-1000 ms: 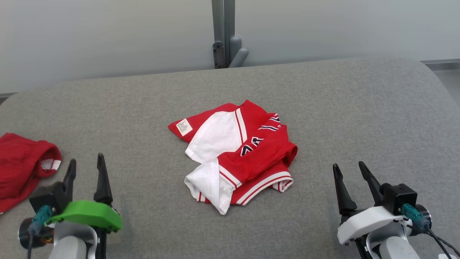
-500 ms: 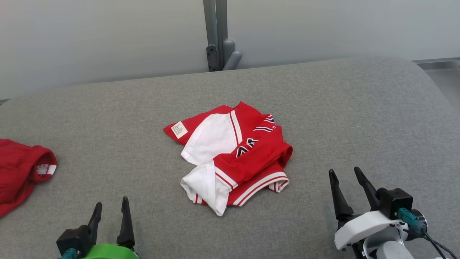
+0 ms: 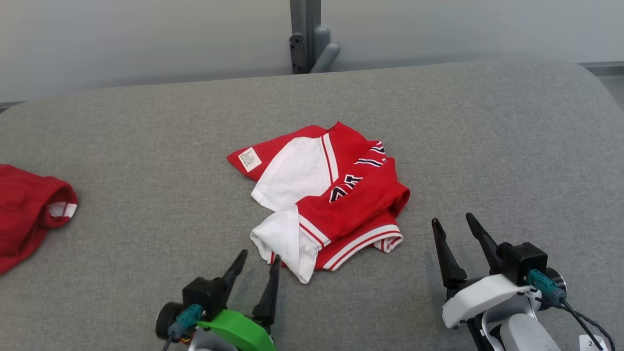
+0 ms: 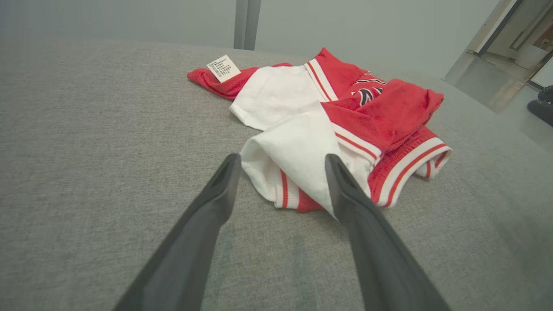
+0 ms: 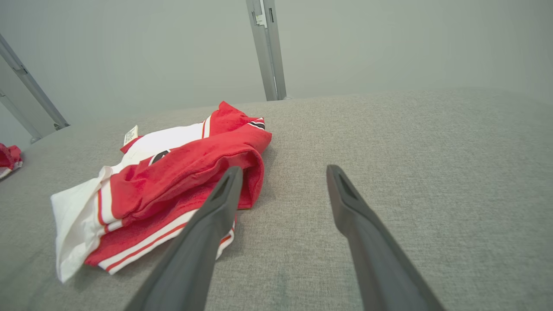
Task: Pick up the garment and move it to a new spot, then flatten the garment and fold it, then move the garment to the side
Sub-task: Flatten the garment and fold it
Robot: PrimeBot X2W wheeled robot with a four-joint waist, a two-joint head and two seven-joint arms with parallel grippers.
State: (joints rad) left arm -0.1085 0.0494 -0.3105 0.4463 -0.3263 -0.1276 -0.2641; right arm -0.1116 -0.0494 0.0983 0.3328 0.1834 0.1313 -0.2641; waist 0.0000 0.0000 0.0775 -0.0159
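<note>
The garment (image 3: 326,204), a red and white jersey top, is lying crumpled near the middle of the grey padded counter (image 3: 487,146), with its white care label (image 3: 250,159) facing up at the far left corner. The left gripper (image 3: 259,255) is hovering at the garment's near white corner, jaws standing spread and holding nothing. The left wrist view is showing that white fold sitting between the two fingertips; I cannot tell whether they are touching it. The right gripper (image 3: 452,219) is hanging near the garment's right side, apart from it, jaws likewise spread and empty. The head view is showing a second red cloth (image 3: 29,214) lying at the counter's left edge, well apart from the garment, and the right wrist view is catching a sliver of it. The left wrist view is giving a doorway and shiny floor (image 4: 488,73) beyond the counter. A grey post (image 3: 304,34) is standing behind the counter's far edge.
</note>
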